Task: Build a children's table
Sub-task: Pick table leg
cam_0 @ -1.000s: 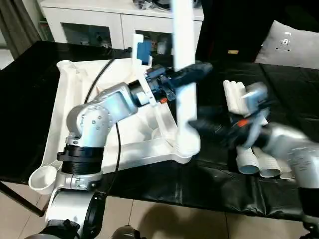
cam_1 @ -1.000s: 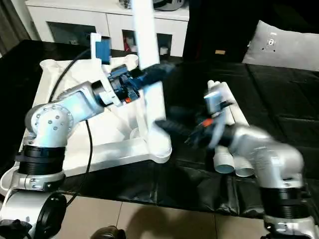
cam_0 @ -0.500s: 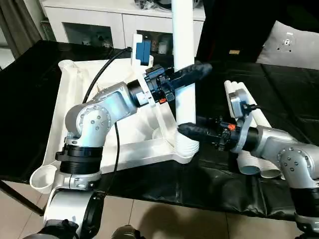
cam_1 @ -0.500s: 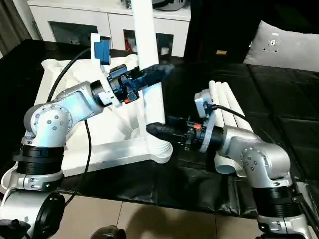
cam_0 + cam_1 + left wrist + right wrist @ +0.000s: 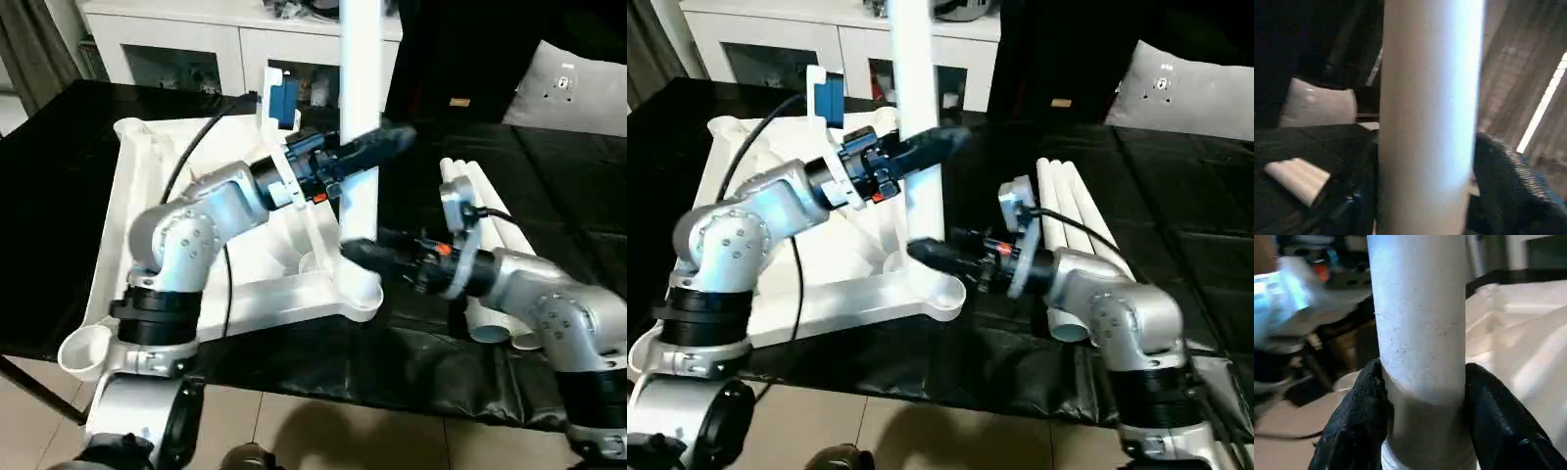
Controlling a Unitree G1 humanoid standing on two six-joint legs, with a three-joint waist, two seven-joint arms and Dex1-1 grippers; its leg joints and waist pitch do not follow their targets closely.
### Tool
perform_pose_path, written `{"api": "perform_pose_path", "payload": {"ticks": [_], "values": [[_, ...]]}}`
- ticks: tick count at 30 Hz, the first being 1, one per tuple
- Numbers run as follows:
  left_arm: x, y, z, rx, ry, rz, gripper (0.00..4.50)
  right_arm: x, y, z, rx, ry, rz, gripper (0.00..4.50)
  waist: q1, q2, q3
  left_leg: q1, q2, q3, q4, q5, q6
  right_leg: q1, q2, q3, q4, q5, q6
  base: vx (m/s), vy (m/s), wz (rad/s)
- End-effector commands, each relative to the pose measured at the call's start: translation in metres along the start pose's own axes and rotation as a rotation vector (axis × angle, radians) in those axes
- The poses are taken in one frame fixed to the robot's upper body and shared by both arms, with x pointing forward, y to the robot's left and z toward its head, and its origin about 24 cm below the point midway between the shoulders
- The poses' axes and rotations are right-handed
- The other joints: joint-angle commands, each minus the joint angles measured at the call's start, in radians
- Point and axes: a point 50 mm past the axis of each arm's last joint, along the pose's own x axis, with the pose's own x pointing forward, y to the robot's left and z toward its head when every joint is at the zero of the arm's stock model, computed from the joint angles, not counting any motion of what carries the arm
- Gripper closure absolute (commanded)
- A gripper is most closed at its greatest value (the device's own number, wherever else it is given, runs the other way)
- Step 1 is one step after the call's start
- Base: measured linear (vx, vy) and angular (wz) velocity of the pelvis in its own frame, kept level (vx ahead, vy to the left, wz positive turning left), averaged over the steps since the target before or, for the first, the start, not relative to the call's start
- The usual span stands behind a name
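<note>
**Seating the leg in the corner socket**

The leg (image 5: 360, 108) stands upright at centre frame, its foot in the near corner socket (image 5: 361, 284) of the upturned tabletop (image 5: 132, 196). Your left gripper (image 5: 377, 147) is clamped on it mid-height, and your right gripper (image 5: 355, 251) is clamped low, just above the socket. Keep the tube vertical, push straight down and don't lever sideways. Seating depth is probably partial; the base is hidden. Spare legs (image 5: 485, 211) lie at right on the black work table (image 5: 411, 362).
</note>
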Motion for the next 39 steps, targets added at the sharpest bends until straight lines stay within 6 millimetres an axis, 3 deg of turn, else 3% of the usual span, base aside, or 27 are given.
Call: {"api": "perform_pose_path", "payload": {"ticks": [1,7,9,11,18,25,34,35,39], "values": [[0.004,-0.006,0.002,0.071,-0.008,-0.002,1.28,-0.003,-0.012,0.005,-0.054,-0.005,-0.118,2.59,-0.003,-0.001,-0.074,0.032,0.076,-0.028,-0.067,-0.124,-0.009,0.038,-0.094,0.044,-0.072,-0.045,-0.207,0.000,0.000,0.00],[0.013,0.006,-0.004,0.257,-0.074,0.270,1.19,0.015,-0.015,0.000,-0.151,-0.012,-0.235,2.59,-0.007,-0.004,-0.073,0.032,0.078,-0.029,-0.069,-0.139,-0.019,0.040,-0.096,0.045,-0.074,-0.042,-0.191,0.000,0.000,0.00],[0.018,0.012,-0.007,0.302,-0.097,0.414,1.52,0.023,-0.018,-0.001,-0.155,-0.037,-0.285,2.59,-0.009,-0.003,-0.074,0.029,0.079,-0.031,-0.069,-0.136,-0.014,0.041,-0.095,0.045,-0.073,-0.022,-0.185,0.000,0.000,0.00],[0.022,0.012,-0.011,0.308,-0.107,0.457,1.56,0.028,-0.018,-0.002,-0.162,-0.049,-0.302,2.59,-0.010,-0.002,-0.074,0.030,0.078,-0.030,-0.069,-0.141,-0.014,0.041,-0.097,0.046,-0.074,-0.024,-0.183,0.000,0.000,0.00],[0.026,0.011,-0.019,0.282,-0.127,0.512,2.07,0.036,-0.019,-0.002,-0.152,-0.104,-0.352,2.59,-0.010,-0.002,-0.074,0.030,0.078,-0.030,-0.068,-0.128,0.004,0.039,-0.095,0.045,-0.071,0.012,-0.197,0.000,0.000,0.00],[0.027,0.012,-0.021,0.292,-0.134,0.530,2.60,0.039,-0.020,-0.003,-0.163,-0.107,-0.360,2.59,-0.011,-0.001,-0.074,0.030,0.078,-0.030,-0.070,-0.147,-0.005,0.038,-0.094,0.045,-0.072,-0.003,-0.190,0.000,0.000,0.00],[0.028,0.012,-0.025,0.283,-0.115,0.521,2.68,0.040,-0.021,-0.006,-0.174,-0.089,-0.374,2.59,-0.012,-0.001,-0.073,0.031,0.078,-0.030,-0.070,-0.153,-0.002,0.038,-0.095,0.046,-0.073,-0.005,-0.193,0.000,0.000,0.00],[0.027,0.013,-0.025,0.282,-0.112,0.523,2.68,0.039,-0.021,-0.006,-0.160,-0.094,-0.371,2.03,-0.012,0.000,-0.073,0.031,0.078,-0.030,-0.070,-0.155,-0.003,0.038,-0.094,0.046,-0.073,-0.010,-0.193,0.000,0.000,0.00],[0.020,0.024,-0.019,0.192,-0.141,0.537,2.68,0.031,-0.022,-0.003,-0.103,-0.129,-0.339,1.69,-0.011,0.000,-0.073,0.033,0.076,-0.029,-0.070,-0.155,-0.002,0.037,-0.094,0.046,-0.072,-0.003,-0.195,0.000,0.000,0.00]]}}
